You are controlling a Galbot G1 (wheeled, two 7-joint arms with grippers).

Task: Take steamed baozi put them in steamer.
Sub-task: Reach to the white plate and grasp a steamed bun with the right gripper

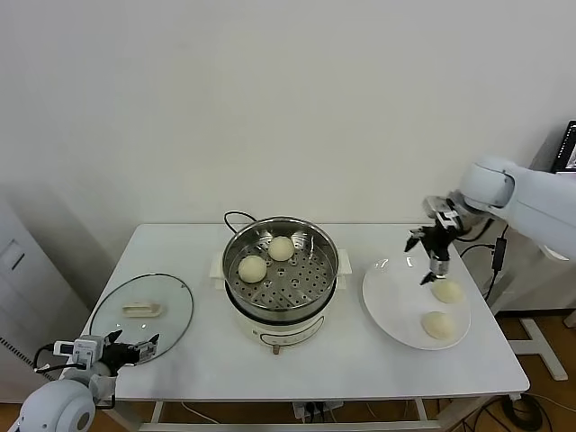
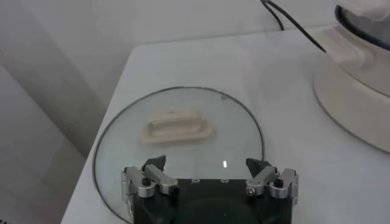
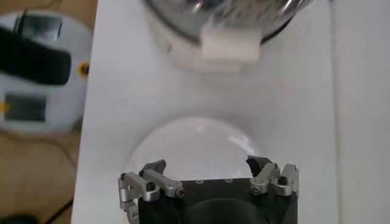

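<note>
Two cream-white baozi [image 1: 253, 267] [image 1: 282, 248] lie on the perforated tray of the steel steamer [image 1: 321, 290] in the middle of the table. Two more baozi [image 1: 446, 292] [image 1: 437, 325] rest on the white plate [image 1: 389, 306] at the right. My right gripper [image 1: 420, 263] hangs open over the plate, just above and to the left of the nearer-to-wall baozi, with nothing between its fingers; its own view shows bare plate [image 3: 201, 149] under the gripper [image 3: 207, 167]. My left gripper [image 1: 135, 344] sits open and low at the table's front left, by the glass lid [image 2: 183, 146].
The round glass lid [image 1: 144, 310] with a cream handle [image 1: 143, 309] lies flat on the table at the left. A black cord [image 1: 236, 216] runs behind the steamer. A round white device [image 3: 42, 73] stands on the floor beyond the table's front edge.
</note>
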